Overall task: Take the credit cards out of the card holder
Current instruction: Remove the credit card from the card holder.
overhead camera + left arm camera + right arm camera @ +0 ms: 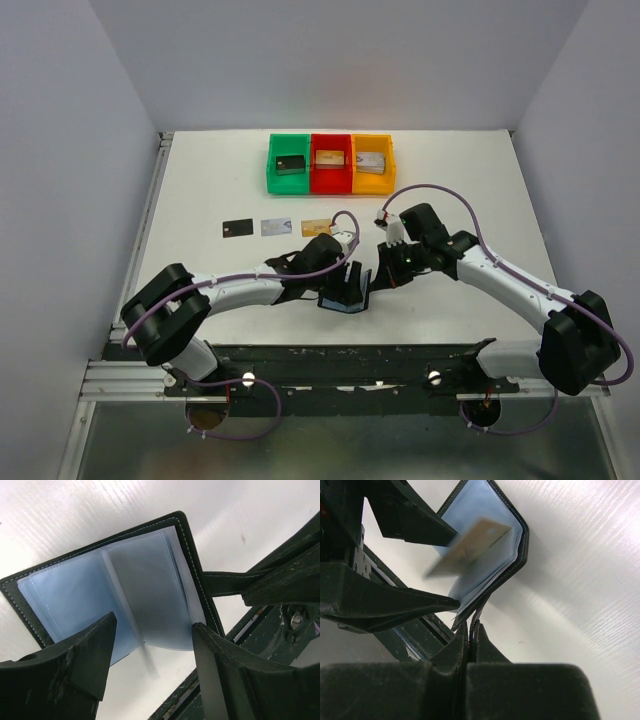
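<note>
The black card holder [345, 298] stands open above the table near the front edge, blue-grey inner faces [135, 580] showing. My right gripper [471, 630] is shut on the thin black cover edge of the holder [517, 555]; it also shows in the top view [377, 277]. My left gripper [155, 625] is open, its fingers [415, 522] either side of the sleeves, holding nothing. A tan-gold card [470, 547], blurred, is in front of the open sleeves between the left fingers. A black card [237, 228], a silver-grey card [275, 227] and a tan-gold card [315, 226] lie in a row on the table.
A green bin [289, 178], a red bin [331, 180] and a yellow bin [372, 180] stand side by side at the back, each holding cards. The dark rail [350, 355] runs along the table's front edge just below the holder.
</note>
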### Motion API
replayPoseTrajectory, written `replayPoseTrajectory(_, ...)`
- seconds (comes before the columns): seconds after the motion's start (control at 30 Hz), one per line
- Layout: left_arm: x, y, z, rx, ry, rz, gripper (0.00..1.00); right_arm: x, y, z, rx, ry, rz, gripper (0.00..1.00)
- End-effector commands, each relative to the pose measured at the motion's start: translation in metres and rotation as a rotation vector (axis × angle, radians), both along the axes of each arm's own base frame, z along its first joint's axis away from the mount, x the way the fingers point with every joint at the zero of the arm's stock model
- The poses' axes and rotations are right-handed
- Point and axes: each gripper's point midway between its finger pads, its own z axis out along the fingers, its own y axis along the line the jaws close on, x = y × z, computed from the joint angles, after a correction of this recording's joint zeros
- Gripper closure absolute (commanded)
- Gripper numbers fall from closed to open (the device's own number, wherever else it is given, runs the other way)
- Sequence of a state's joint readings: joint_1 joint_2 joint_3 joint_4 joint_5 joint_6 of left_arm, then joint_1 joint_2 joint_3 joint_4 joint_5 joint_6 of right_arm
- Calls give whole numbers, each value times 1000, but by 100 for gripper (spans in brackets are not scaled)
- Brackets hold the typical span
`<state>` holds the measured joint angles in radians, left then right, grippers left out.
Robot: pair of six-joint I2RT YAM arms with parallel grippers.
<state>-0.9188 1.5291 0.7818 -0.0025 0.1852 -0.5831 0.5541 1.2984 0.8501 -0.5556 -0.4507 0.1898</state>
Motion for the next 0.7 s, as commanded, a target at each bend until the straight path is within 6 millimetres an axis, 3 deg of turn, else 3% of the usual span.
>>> replayPoseTrajectory(0.0, 8, 13, 5, 50, -54, 39, 27, 5, 3, 8, 19, -16, 5, 100)
replayPoseTrajectory(0.67, 21, 35, 10, 91, -90, 136, 18, 4, 1, 5, 10, -14, 4, 100)
